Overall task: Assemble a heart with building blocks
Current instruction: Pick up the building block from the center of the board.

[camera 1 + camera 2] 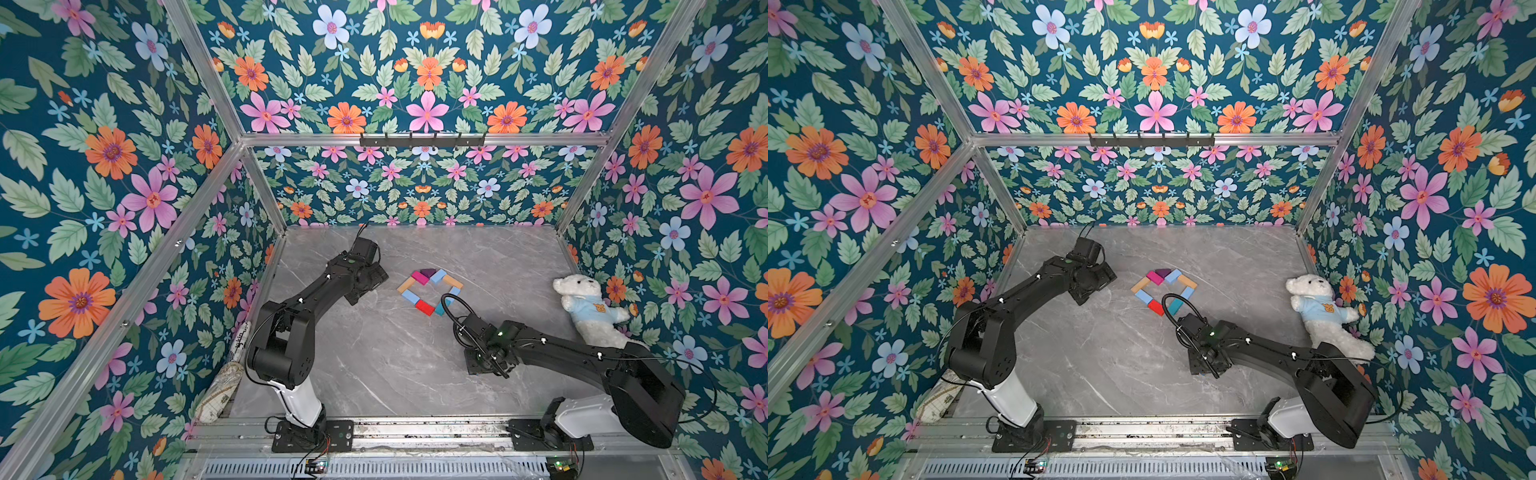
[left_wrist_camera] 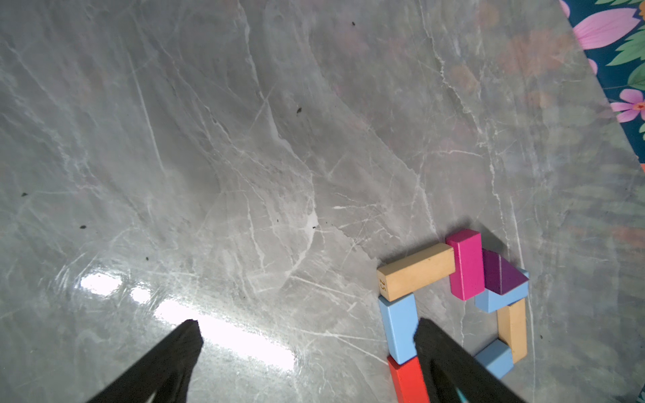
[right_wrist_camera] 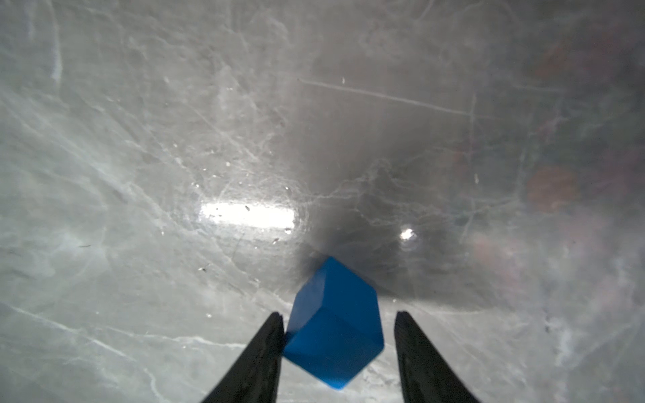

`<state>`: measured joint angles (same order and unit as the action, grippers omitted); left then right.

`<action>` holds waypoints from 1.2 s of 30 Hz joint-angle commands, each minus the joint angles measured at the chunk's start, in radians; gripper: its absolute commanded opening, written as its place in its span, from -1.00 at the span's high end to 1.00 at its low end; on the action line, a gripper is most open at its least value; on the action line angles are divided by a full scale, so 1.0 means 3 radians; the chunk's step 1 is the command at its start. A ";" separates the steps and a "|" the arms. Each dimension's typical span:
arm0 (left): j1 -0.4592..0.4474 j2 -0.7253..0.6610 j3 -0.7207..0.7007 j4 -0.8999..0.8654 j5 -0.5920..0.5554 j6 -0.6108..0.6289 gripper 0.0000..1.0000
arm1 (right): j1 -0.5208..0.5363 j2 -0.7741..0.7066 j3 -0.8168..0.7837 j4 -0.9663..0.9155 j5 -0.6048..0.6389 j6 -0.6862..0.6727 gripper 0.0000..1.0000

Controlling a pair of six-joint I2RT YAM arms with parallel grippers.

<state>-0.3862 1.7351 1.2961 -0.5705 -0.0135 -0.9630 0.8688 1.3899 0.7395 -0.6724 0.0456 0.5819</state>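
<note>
The heart (image 1: 410,296) lies mid-table as a hollow outline of building blocks: a purple triangle (image 2: 502,275), magenta (image 2: 466,265), tan (image 2: 417,275), light blue (image 2: 399,328) and red (image 2: 408,380) blocks, and a teal one (image 1: 1175,306). My left gripper (image 2: 307,326) stands open just left of the heart, with nothing between its fingers. My right gripper (image 3: 339,315) points down at the table in front of the heart (image 1: 488,363). Its jaws straddle a blue block (image 3: 335,324) turned cornerwise. One finger touches a corner; a gap shows at the other finger.
A white plush bear (image 1: 590,307) in a light blue shirt leans on the right wall, close to the right arm. A patterned fabric roll (image 1: 218,392) lies at the front left corner. Flowered walls close three sides; a metal rail (image 1: 415,432) runs along the front.
</note>
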 commanded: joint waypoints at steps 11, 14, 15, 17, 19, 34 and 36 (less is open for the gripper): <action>0.0003 0.0014 -0.0004 0.0024 -0.0042 0.0014 -0.98 | 0.0007 0.0107 0.0142 0.0031 0.0077 -0.0022 0.26; 0.0009 0.0030 0.0013 0.0030 -0.0033 0.0014 -0.98 | 0.0006 0.0241 0.0303 0.0032 0.0123 -0.0021 0.32; 0.0003 0.0030 0.0016 0.0030 -0.0037 0.0011 -0.98 | 0.0008 0.0312 0.0358 0.0044 0.0129 -0.0020 0.32; 0.0007 0.0030 0.0024 0.0030 -0.0037 0.0011 -0.98 | 0.0005 0.0428 0.0497 0.0077 0.0124 -0.0021 0.33; 0.0007 0.0030 0.0029 0.0030 -0.0042 0.0010 -0.98 | 0.0007 0.0595 0.0662 0.0111 0.0124 -0.0015 0.37; 0.0019 -0.0082 -0.0045 -0.0006 -0.0097 0.0020 -0.98 | 0.0008 0.1792 0.2061 -0.0292 0.0226 0.0120 0.52; 0.0017 -0.0091 -0.0049 -0.0006 -0.0098 0.0023 -0.98 | 0.0007 0.1879 0.2178 -0.0343 0.0229 0.0156 0.54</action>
<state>-0.3836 1.7164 1.2823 -0.5652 -0.0288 -0.9630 0.8692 1.9320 1.3617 -0.7185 0.0902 0.6075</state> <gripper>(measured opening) 0.990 0.425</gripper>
